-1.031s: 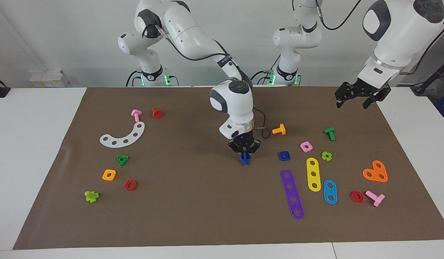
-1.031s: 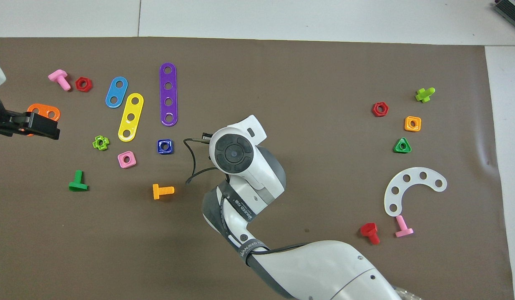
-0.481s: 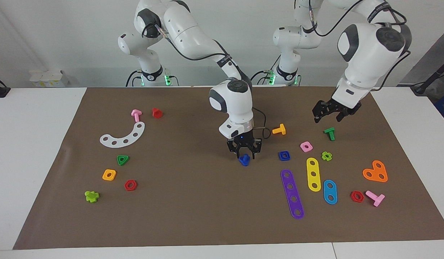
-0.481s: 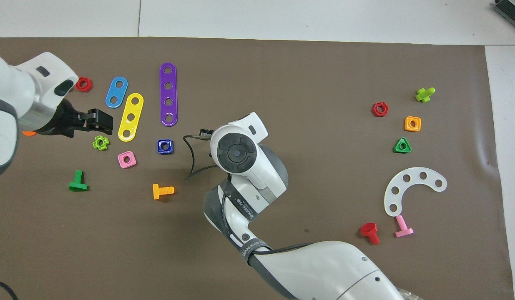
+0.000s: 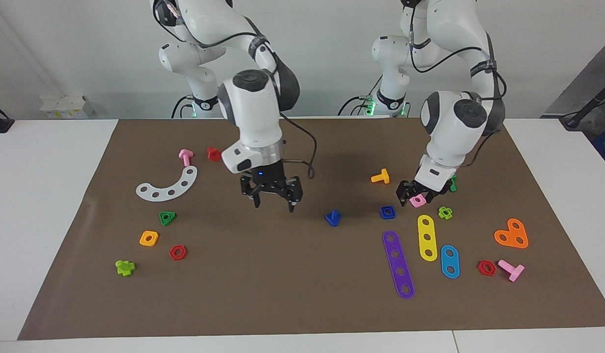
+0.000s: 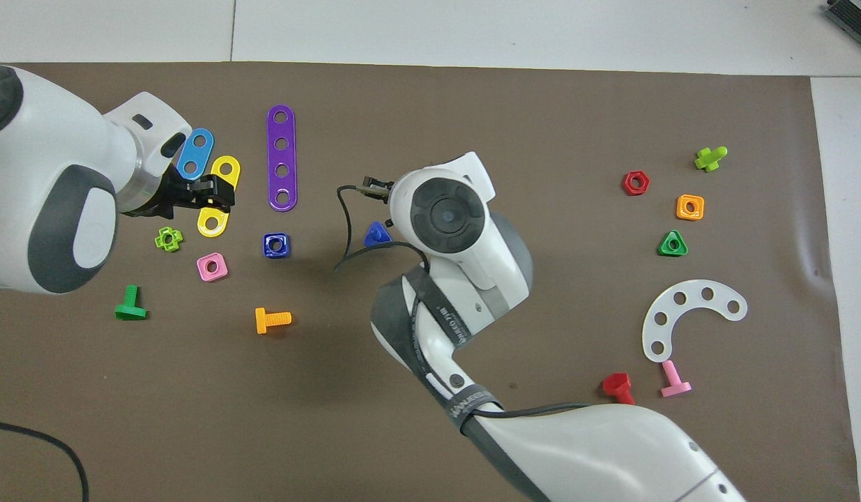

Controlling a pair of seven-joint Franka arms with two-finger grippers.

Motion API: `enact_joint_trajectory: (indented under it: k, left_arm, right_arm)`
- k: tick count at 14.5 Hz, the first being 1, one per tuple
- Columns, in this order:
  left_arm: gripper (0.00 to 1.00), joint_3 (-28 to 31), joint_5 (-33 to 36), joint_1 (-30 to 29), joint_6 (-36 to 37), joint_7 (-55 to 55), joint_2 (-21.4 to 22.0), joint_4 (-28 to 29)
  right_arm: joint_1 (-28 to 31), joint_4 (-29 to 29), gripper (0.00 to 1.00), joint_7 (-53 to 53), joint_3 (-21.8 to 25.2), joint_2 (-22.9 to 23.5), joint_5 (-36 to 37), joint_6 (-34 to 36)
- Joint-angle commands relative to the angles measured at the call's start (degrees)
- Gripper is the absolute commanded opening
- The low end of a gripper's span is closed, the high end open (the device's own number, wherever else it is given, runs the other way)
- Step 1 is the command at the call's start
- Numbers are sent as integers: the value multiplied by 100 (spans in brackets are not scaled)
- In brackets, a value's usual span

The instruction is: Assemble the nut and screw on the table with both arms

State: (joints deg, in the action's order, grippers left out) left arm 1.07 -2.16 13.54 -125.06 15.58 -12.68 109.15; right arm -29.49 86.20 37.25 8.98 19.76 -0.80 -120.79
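Observation:
The dark-blue screw (image 5: 333, 217) (image 6: 376, 234) lies alone on the brown mat (image 5: 282, 284), stem up. The dark-blue nut (image 5: 387, 212) (image 6: 276, 245) lies beside it, toward the left arm's end. My right gripper (image 5: 273, 200) is open and empty, raised over bare mat beside the screw, toward the right arm's end. In the overhead view its own wrist hides it. My left gripper (image 5: 415, 196) (image 6: 210, 195) is open and hangs above the yellow strip, close to the dark-blue nut.
Around the left gripper lie an orange bolt (image 5: 380, 176), a green bolt (image 5: 452, 184), a light-green cross nut (image 5: 445, 212), and yellow (image 5: 427, 238), purple (image 5: 398, 264) and blue (image 5: 449, 261) strips. A white curved strip (image 5: 167, 185) and several small nuts lie toward the right arm's end.
My right gripper opened, let go of the screw on the mat, rose and moved toward the right arm's end. My left arm swung in and came down over the yellow strip.

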Motion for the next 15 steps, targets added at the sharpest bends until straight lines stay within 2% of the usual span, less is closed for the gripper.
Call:
enact_joint_trajectory:
  k: [1, 3, 7, 11, 15]
  left_arm:
    - [83, 86, -91, 236, -552, 260, -129, 395]
    - [83, 95, -91, 482, -1018, 366, -400, 563]
    - [79, 104, -82, 561, -1222, 402, -437, 756]
    - [74, 104, -30, 597, -1460, 323, -454, 924]
    - [63, 112, -12, 597, -1381, 112, -446, 985]
  right_arm:
    - [407, 213, 100, -585, -98, -480, -8, 676]
    - [706, 396, 100, -858, -98, -866, -8, 1318]
    - [1452, 714, 100, -1955, -98, -1561, -8, 2136]
    - [2095, 705, 100, -2809, -90, -1966, -8, 3191]
    - [2561, 723, 100, -3415, -90, -2230, 1, 3632]
